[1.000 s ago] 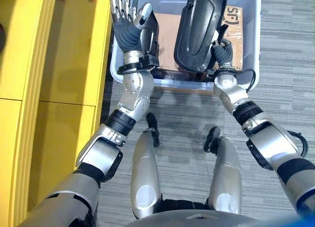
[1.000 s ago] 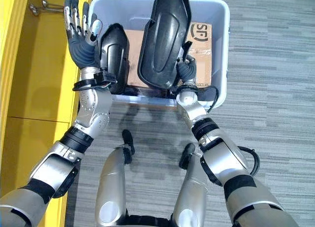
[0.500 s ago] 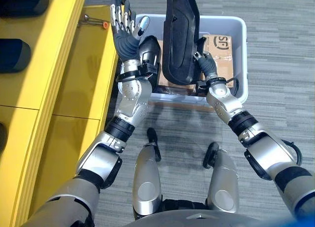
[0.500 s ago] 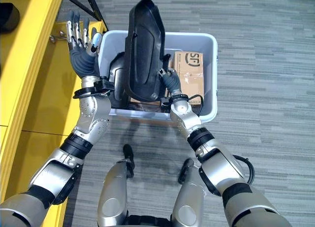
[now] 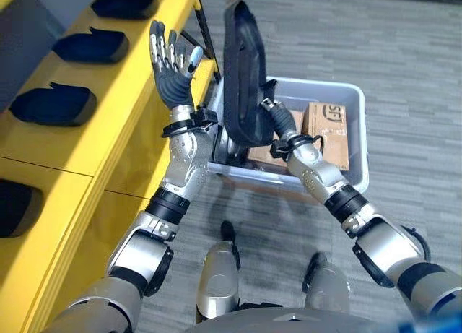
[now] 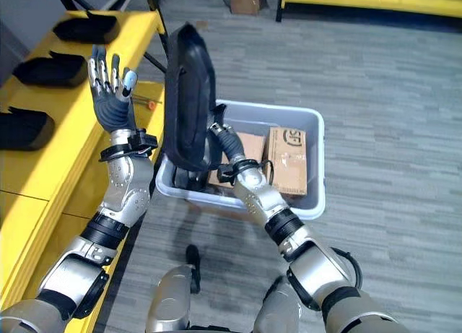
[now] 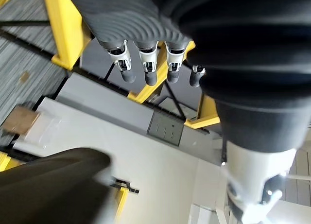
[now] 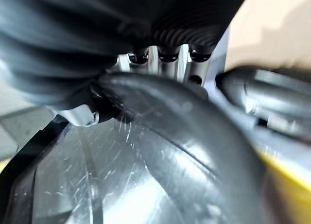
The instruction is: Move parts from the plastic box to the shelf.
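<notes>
Right hand (image 5: 273,115) curled on the lower edge of a large black part (image 5: 242,73), holding it upright above the near-left end of the plastic box (image 5: 357,131); my left hand (image 5: 171,62) raised beside it with fingers straight, holding nothing, apart from the part; cardboard box (image 5: 326,131) in the plastic box; yellow shelf (image 5: 94,131) on my left carries several black parts (image 5: 50,105).

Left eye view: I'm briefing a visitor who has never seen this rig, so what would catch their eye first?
The big black part held upright above the plastic box, gripped by the right hand. Next, the left hand raised open beside it, over the yellow shelf where similar black parts already lie in a row.
</notes>
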